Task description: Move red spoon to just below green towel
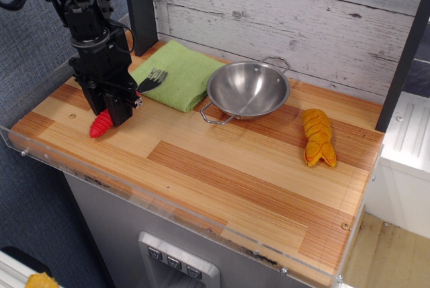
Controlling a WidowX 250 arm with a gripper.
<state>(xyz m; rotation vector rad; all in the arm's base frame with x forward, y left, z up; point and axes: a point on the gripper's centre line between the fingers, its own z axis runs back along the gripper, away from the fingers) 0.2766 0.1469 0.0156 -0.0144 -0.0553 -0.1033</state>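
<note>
The red fork point(102, 125) has a ribbed red handle and a silver tined head that sticks out over the towel's front left edge. My gripper point(121, 109) is shut on the middle of the red fork and hides that part of it. The handle end points down-left, close to the wooden table point(222, 167); I cannot tell if it touches. The green towel point(176, 73) lies folded at the back left of the table, just right of and behind the gripper.
A steel bowl point(248, 89) stands right of the towel, its handle near the towel's corner. A yellow-orange segmented toy point(318, 137) lies at the right. A dark post point(140, 6) rises behind the towel. A clear guard point(134, 190) runs along the table's front edge.
</note>
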